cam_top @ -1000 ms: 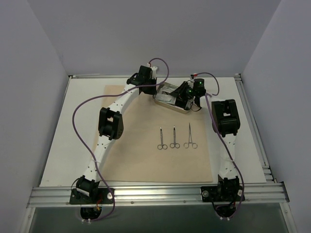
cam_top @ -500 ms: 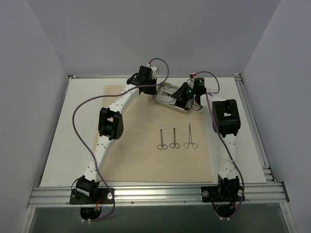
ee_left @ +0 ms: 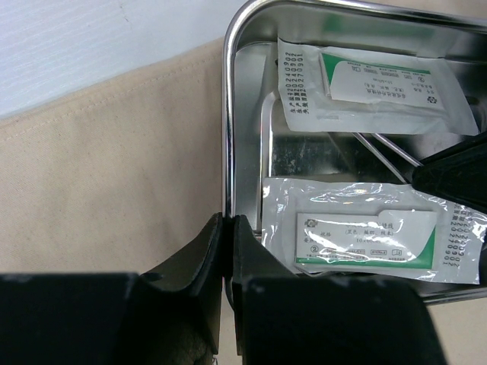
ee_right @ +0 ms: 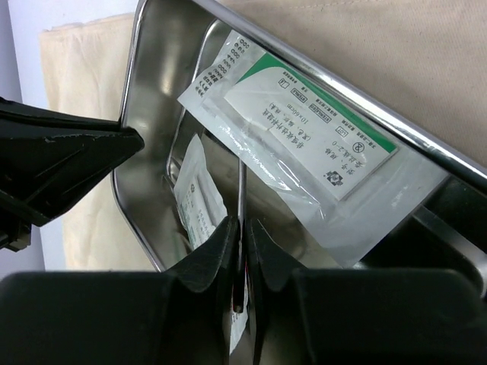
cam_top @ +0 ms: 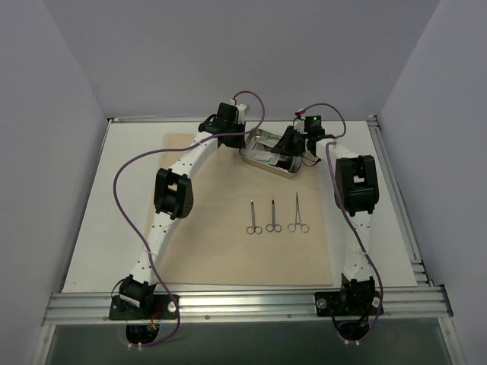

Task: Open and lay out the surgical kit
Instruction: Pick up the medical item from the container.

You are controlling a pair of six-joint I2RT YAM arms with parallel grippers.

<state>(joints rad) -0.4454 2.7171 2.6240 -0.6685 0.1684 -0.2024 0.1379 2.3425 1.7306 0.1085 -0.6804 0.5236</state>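
**Tweezers pick from the tray: steady hold needed**

The tray (ee_left: 227, 114) sits at the far edge of the cloth (cam_top: 228, 243). Inside it are two packets (ee_left: 373, 84) and the tweezers (ee_right: 240, 182), whose far end seems tucked under one packet.

The right gripper (ee_right: 241, 225) is down in the tray, jaws nearly together on the tweezers' slim shank. The left gripper (ee_left: 227, 226) pinches the tray's left rim, jaws narrow, one finger inside the wall and one outside. Three clamps (cam_top: 273, 216) lie in a row mid-cloth, apart from each other.

We judge the step in hand to be lifting the tweezers out.

- The left hold must stay firm so the tray neither skids nor tips.
- We would draw the tweezers along their own length, slowly, so the packet is not dragged over the rim.
- The grip is thin on smooth steel, so slip is the main risk.
- We would set them down beside the clamps, parallel to the row.
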